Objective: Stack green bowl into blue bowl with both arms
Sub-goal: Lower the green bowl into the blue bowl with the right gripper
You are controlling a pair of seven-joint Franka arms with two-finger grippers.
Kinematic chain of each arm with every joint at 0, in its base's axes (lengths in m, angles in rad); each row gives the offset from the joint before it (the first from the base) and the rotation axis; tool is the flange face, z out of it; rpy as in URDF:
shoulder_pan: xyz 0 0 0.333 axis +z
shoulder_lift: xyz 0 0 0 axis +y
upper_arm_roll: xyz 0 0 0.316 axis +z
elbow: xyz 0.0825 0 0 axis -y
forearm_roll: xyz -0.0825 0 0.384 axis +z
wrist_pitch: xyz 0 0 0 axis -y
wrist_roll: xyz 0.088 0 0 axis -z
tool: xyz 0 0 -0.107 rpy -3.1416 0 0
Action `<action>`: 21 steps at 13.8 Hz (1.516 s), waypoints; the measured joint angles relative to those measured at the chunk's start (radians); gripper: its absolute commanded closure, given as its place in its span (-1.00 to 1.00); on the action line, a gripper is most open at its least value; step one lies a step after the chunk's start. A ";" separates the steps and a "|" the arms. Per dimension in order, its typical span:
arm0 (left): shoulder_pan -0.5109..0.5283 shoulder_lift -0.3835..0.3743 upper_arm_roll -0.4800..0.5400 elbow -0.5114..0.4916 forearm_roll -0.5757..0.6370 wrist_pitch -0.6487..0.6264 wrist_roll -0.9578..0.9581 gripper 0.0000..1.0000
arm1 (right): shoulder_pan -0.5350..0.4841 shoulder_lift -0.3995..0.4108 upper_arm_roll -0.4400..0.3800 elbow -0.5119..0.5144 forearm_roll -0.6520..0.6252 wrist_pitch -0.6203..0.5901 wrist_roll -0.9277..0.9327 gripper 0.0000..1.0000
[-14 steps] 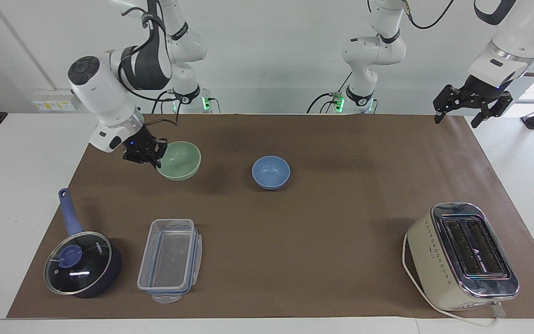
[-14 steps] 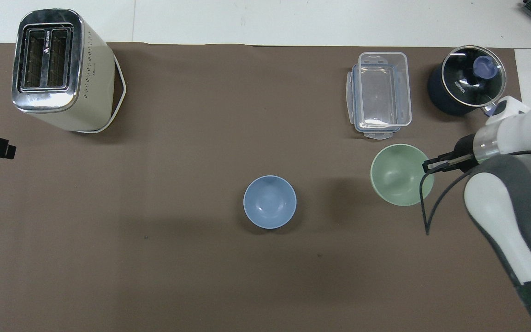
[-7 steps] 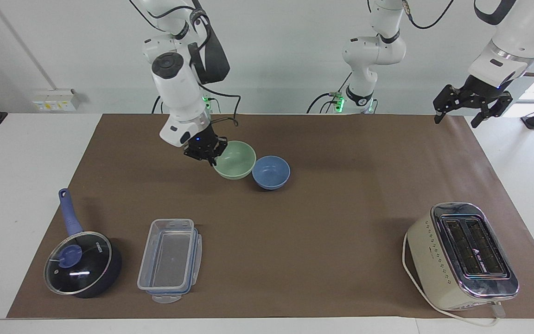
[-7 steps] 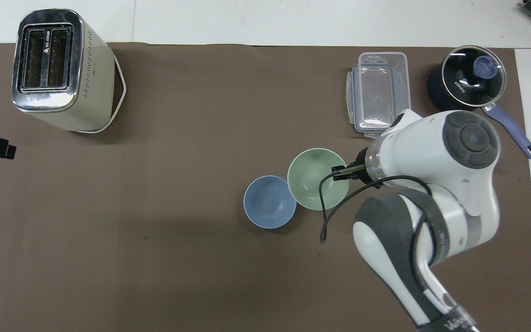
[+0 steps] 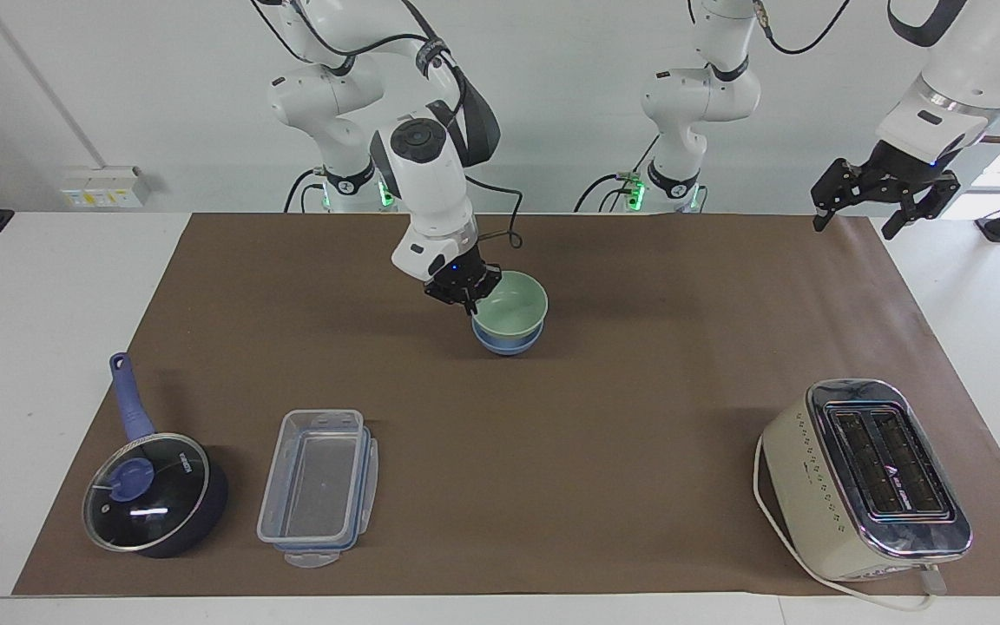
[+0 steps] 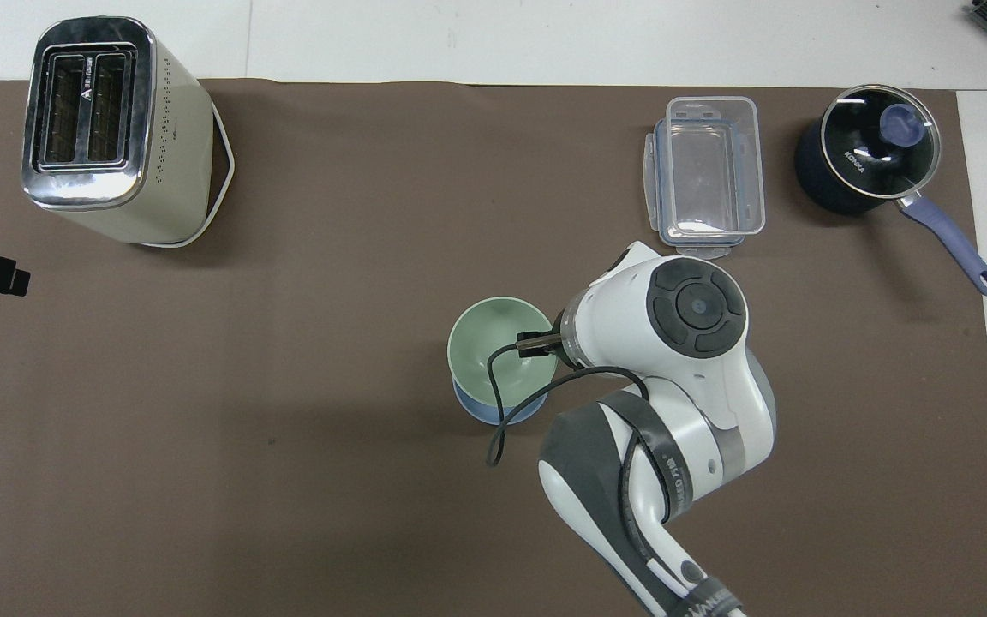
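White table (image 5: 49,347), brown mat (image 5: 639,417) on it, bearing toaster (image 5: 869,477), lidded pot (image 5: 153,495), clear container (image 5: 318,486), blue bowl (image 5: 507,345).

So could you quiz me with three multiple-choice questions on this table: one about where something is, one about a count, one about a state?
1. Where is the green bowl?
A. above the blue bowl
B. on the toaster
C. in the plastic box

2. How many bowls are there?
A. one
B. two
C. four

3. What is the right gripper doing?
A. hanging open over the pot
B. pinching the green bowl's rim
C. resting on the table

Answers:
1 A, blue shows just beneath the green bowl.
2 B, one green, one blue.
3 B, its jaws are shut on the rim nearest the right arm's end.
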 measured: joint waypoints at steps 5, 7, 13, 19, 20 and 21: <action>0.000 0.000 0.000 0.000 0.000 0.000 0.000 -1.00 | 0.011 0.005 0.000 -0.022 0.004 0.009 -0.002 1.00; 0.000 0.000 0.000 0.000 0.000 0.000 0.000 -1.00 | 0.011 0.005 -0.001 -0.035 0.004 0.027 -0.013 1.00; 0.000 0.000 0.000 0.000 0.000 0.000 0.000 -1.00 | 0.011 0.017 -0.004 -0.072 0.005 0.099 -0.039 1.00; 0.000 0.000 0.000 0.000 0.000 0.000 0.000 -1.00 | 0.015 0.019 -0.003 -0.091 0.005 0.110 -0.040 1.00; 0.000 0.000 0.000 0.000 0.000 0.000 0.000 -1.00 | 0.016 0.019 -0.003 -0.092 0.005 0.110 -0.040 1.00; 0.000 0.000 -0.001 0.000 0.000 0.000 0.000 -1.00 | 0.016 0.019 -0.003 -0.093 0.005 0.110 -0.040 1.00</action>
